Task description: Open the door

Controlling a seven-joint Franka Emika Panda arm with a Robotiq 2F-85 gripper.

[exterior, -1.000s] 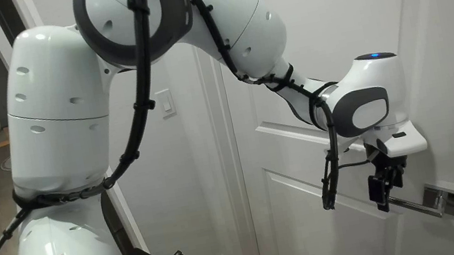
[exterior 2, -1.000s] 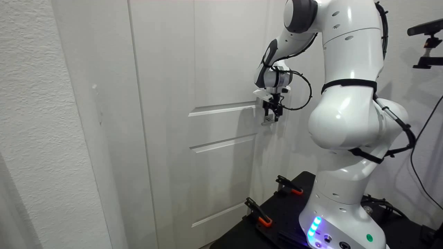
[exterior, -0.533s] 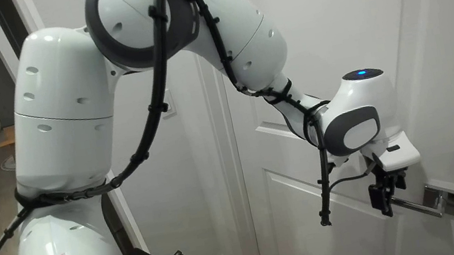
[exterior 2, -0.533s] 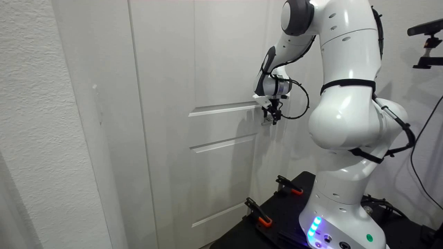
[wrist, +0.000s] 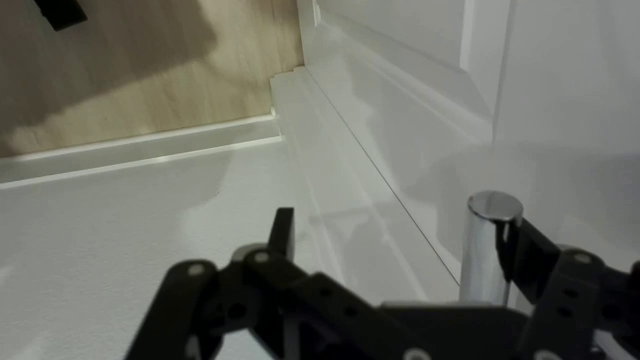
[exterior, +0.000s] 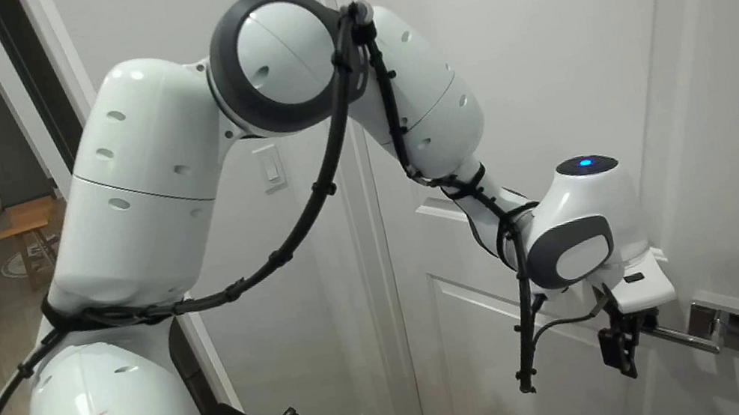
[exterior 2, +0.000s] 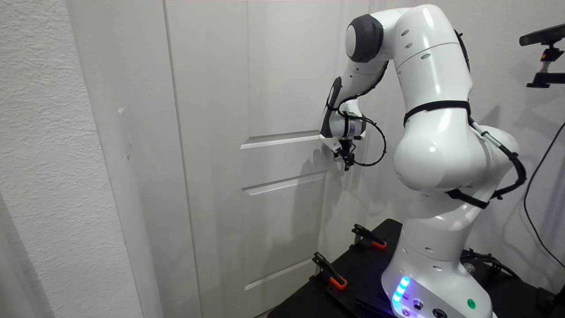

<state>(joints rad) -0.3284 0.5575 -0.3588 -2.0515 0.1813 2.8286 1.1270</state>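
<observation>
The tall white panelled door (exterior: pixel 538 41) stands shut and also shows in an exterior view (exterior 2: pixel 287 79) and the wrist view (wrist: pixel 565 90). Its silver lever handle (exterior: pixel 685 338) sits level on a square plate and points toward my gripper (exterior: pixel 639 346). In an exterior view, my gripper (exterior 2: pixel 342 162) covers most of the handle. In the wrist view, my gripper (wrist: pixel 402 240) is open wide, pointing down. The lever's free end (wrist: pixel 482 255) lies between the fingers, close against or touching the right one and far from the left one. The far finger is mostly hidden in an exterior view.
The door frame and a white wall with a light switch (exterior: pixel 270 169) stand beside the door. A black table (exterior 2: pixel 300 296) with orange-tipped clamps (exterior 2: pixel 331 271) bears the arm. A camera on a mount (exterior 2: pixel 545 39) is behind it. A cable loop (exterior 2: pixel 384 145) hangs by the wrist.
The arm has lowered and its elbow has come down and forward. My gripper has sunk, so the lever sits higher between the fingers. The door and handle have not visibly moved.
</observation>
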